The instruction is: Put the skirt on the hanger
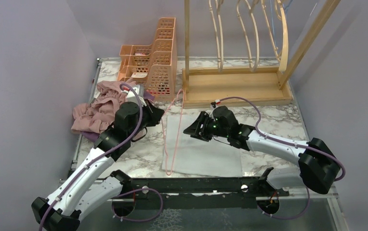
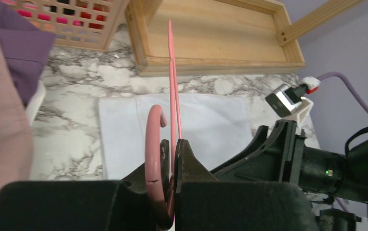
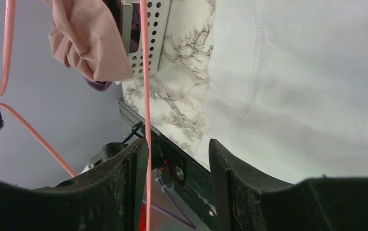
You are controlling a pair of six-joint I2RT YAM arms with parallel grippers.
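Here, the left tool (image 2: pixel 173 148) is clamped on the pink wire hanger (image 2: pixel 172 67) close to its hook, whose curved end rises just beside the left finger in the left wrist view. From that grip the hanger's thin frame is seen nearly edge-on, reaching away over the white skirt (image 2: pixel 211 125) toward the base of the wooden rack (image 2: pixel 211 38). In the top view the hanger (image 1: pixel 164 144) runs as a narrow loop along the left edge of the skirt (image 1: pixel 206 161), which lies spread flat on the marble surface (image 1: pixel 283 118) in front of the rack (image 1: pixel 235 86). The right tool (image 1: pixel 188 130) hovers over the skirt with its jaws apart and nothing between them. Seen from the right wrist, that tool (image 3: pixel 178 151) has one hanger wire (image 3: pixel 145 72) crossing right at the inner edge of one finger; whether the two touch I cannot tell. The skirt (image 3: pixel 307 86) fills the right side of that view, a stitched seam showing in the cloth. A heap of pink clothing (image 1: pixel 95 113) sits at the left edge of the surface behind the left tool (image 1: pixel 154 114), and a peach plastic basket (image 1: pixel 158 57) stands at the back, just left of the rack.
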